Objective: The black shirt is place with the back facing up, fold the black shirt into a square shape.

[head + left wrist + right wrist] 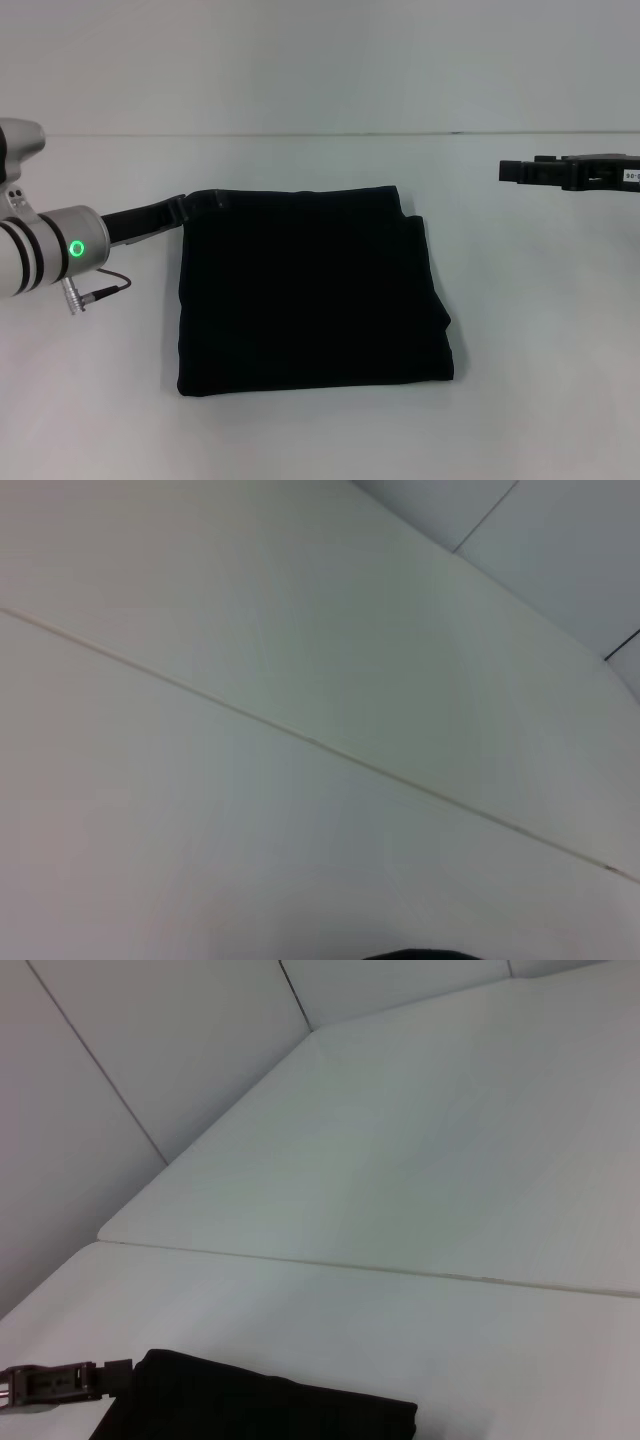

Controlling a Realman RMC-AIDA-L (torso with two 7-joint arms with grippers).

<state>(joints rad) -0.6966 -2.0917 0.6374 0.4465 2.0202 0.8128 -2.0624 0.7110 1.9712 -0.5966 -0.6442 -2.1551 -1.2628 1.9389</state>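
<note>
The black shirt (310, 290) lies folded into a rough square on the white counter (540, 380), about midway between the counter's left and right sides, with layered edges showing along its right side. The left hand (182, 212) reaches in from the left and meets the shirt's far left corner; whether it grips the cloth or has let go cannot be told. The right wrist view shows that same corner of the shirt (260, 1405) with the left hand (110, 1378) at its edge. The right hand (512, 171) hangs above the counter's far right part, well apart from the shirt; it holds nothing, but whether it is open or closed cannot be told either.
</note>
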